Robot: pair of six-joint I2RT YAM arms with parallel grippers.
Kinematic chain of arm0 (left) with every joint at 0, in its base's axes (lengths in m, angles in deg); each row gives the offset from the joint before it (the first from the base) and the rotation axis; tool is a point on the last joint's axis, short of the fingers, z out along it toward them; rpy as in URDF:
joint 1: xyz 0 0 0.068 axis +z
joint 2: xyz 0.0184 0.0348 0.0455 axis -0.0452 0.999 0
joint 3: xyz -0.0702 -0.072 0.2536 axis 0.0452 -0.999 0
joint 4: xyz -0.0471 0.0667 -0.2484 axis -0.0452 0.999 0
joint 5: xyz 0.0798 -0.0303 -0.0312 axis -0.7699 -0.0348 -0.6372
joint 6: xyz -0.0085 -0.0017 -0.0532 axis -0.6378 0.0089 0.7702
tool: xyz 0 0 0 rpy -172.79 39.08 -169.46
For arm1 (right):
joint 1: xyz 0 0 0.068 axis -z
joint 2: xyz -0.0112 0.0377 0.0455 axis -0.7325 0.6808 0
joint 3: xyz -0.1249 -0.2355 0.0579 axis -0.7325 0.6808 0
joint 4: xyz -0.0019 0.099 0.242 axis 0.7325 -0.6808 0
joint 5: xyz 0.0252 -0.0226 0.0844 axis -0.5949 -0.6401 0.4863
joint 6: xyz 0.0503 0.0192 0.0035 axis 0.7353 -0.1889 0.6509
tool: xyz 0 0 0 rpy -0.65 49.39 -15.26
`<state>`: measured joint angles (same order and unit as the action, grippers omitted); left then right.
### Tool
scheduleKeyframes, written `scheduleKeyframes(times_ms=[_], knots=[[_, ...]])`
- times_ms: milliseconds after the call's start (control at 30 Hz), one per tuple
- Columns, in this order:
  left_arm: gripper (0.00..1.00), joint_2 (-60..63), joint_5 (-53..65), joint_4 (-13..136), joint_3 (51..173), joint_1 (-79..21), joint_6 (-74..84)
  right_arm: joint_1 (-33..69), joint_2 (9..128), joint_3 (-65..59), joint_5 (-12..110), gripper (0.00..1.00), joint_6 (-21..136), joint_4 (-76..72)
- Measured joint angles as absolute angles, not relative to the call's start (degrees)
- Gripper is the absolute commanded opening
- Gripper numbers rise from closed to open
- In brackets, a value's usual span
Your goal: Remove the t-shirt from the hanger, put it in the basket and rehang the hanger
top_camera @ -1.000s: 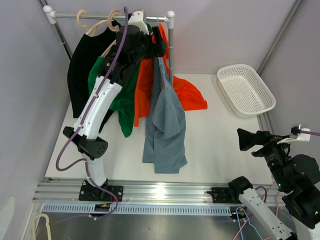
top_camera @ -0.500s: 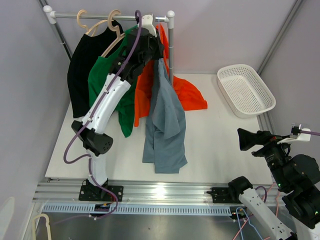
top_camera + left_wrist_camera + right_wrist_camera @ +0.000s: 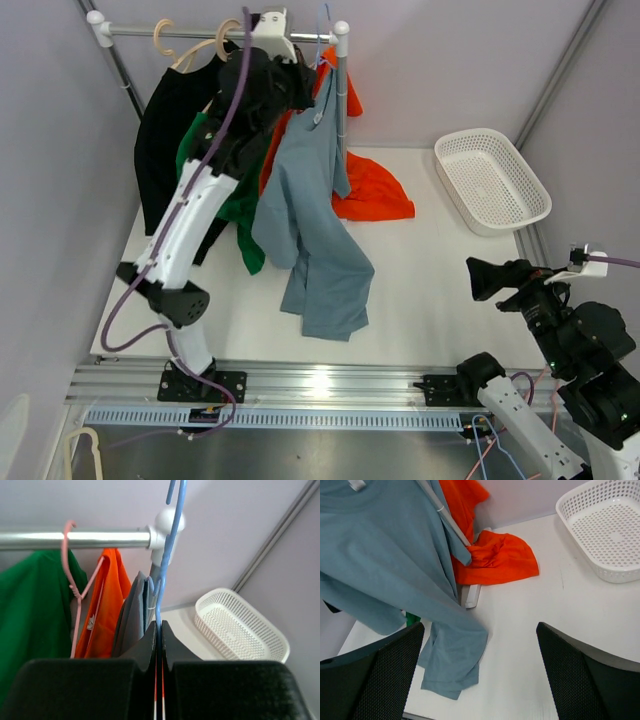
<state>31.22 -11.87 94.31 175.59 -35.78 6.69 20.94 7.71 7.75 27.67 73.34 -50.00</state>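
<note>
The blue hanger [image 3: 168, 555] bearing the grey t-shirt [image 3: 315, 225] was clamped by the left gripper [image 3: 158, 631]. The right gripper [image 3: 480, 660] was spread wide.

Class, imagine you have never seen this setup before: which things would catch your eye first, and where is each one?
The left claw, raised by the right end of the rail, is shut on a blue hanger. A grey-blue t-shirt drapes from it down onto the table. Behind it an orange shirt spills across the tabletop, and a white basket sits at the far right.
</note>
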Motion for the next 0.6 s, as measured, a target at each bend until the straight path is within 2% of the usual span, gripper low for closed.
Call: scheduleKeyframes(times_ms=[133,233,433,600], knots=[[0.0,24.5,-12.9,94.0,174.7,-36.7,6.9,21.0,8.9,8.9,30.9,0.99,73.6,-49.1],[0.01,20.1,-15.0,94.1,172.7,-37.3,8.0,21.0,13.0,8.8,38.8,0.99,72.6,-47.4],[0.01,11.5,-31.7,93.5,157.2,-46.9,11.5,19.9,22.3,13.8,53.2,0.99,71.7,-36.0],[0.01,12.5,-41.2,97.1,154.8,-53.3,15.1,13.2,28.5,13.0,59.7,0.99,71.4,-28.4]])
